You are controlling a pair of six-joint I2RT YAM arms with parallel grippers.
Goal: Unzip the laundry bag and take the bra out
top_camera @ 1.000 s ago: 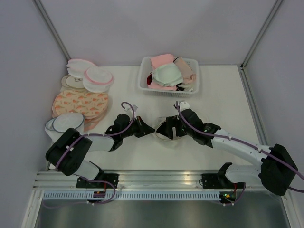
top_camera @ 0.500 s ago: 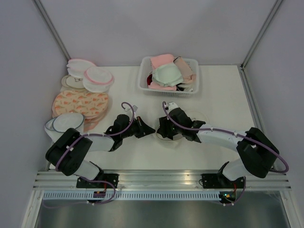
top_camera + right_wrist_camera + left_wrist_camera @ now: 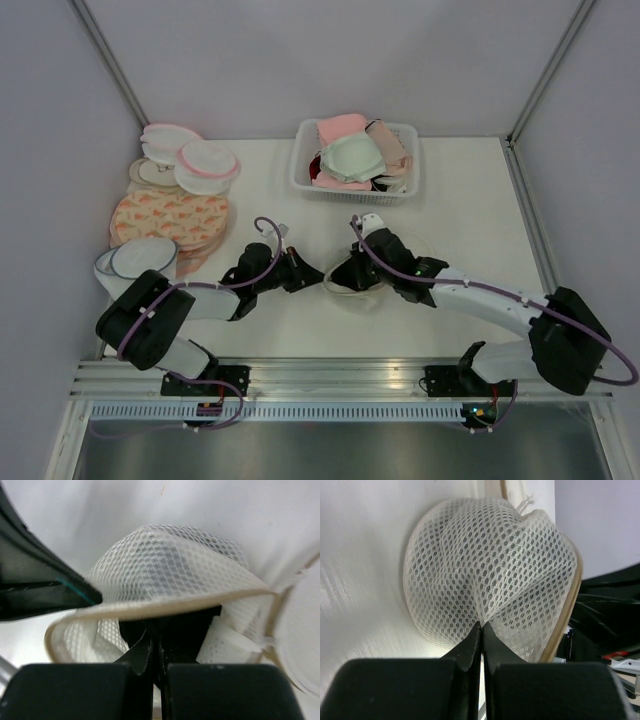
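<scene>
The laundry bag [image 3: 340, 292] lies mid-table, a white mesh pouch with a tan rim. My left gripper [image 3: 318, 275] is at its left side, shut on a pinched fold of the mesh [image 3: 482, 625]. In the left wrist view the laundry bag [image 3: 485, 570] bulges. In the right wrist view the laundry bag [image 3: 165, 565] gapes open under its arched rim, and the black bra [image 3: 195, 625] fills the opening. My right gripper [image 3: 156, 641] reaches into that opening and is shut on the black fabric. From above, the right gripper [image 3: 352, 275] sits at the bag's mouth. The cream lid [image 3: 300, 645] hangs open at the right.
A white basket [image 3: 300, 172] of pink, cream and pale green bras stands at the back. Pink-rimmed discs [image 3: 200, 165] and patterned flat bags [image 3: 170, 215] pile up at the left, with a dark-rimmed mesh tub [image 3: 140, 260] in front. Walls close in on three sides.
My right gripper has gone from open to shut inside the bag's mouth, and its arm has shifted slightly. The left gripper keeps its pinch on the mesh.
</scene>
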